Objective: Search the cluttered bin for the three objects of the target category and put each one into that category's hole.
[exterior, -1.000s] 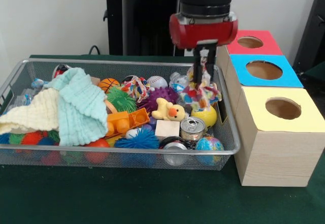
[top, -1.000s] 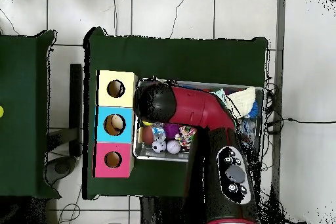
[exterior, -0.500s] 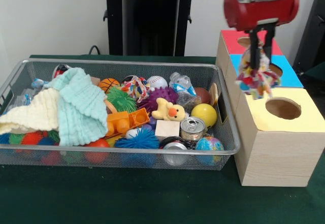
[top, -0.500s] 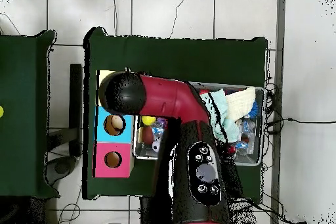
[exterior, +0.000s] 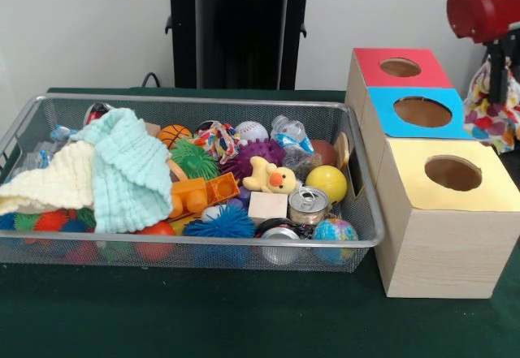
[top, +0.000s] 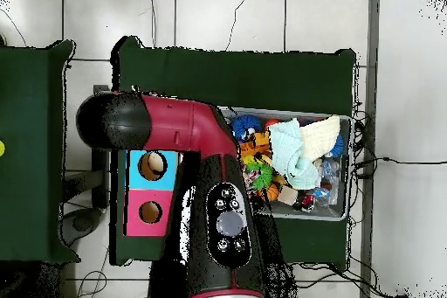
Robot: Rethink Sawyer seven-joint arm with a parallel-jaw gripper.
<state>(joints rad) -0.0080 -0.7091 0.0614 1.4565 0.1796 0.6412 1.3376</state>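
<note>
Nearest me on the green table stood the wire bin, crammed along its front wall with a blue spiky ball, two tin cans and a little globe ball. Behind those lay an orange block, a yellow ball and a yellow duck, with a mint cloth and a cream cloth heaped over the bin's left half. Toward the bin's back wall sat a small basketball, a baseball and a crumpled water bottle. To the right of the bin, just beside it, ran the wooden box row: the yellow-topped box nearest, the blue-topped box behind it, the red-topped box farthest, each with a round hole. Past the boxes' right edge, up off the table, the gripper pinched a multicoloured cloth, which dangled beside the blue-topped box, outside every hole. From overhead the red arm covered the yellow-topped box entirely.
</note>
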